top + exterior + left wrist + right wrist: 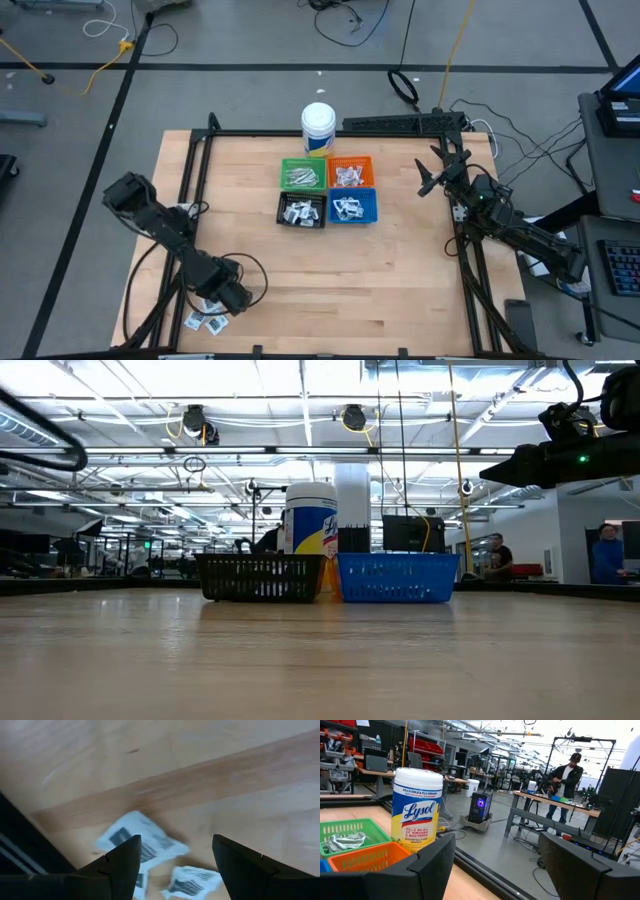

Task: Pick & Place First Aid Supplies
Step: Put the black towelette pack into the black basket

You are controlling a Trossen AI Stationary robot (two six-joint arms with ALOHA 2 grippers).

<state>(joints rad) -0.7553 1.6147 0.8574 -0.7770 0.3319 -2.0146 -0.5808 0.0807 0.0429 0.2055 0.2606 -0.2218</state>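
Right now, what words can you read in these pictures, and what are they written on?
"Lysol": big blue script on the white tub.
"KILLS COLD & FLU VIRUS": small line above it on the tub's label.
"KILLS 99.9% OF VIRUSES & BACTERIA": red print below the brand.
"DISINFECTING WIPES": bottom of the label.
Packets by the left gripper: dark print, too blurred to read.

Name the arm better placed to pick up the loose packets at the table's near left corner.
Left. The left gripper hangs open right above the loose packets, which show between its fingers. The right gripper waits open across the table, beyond the bins.
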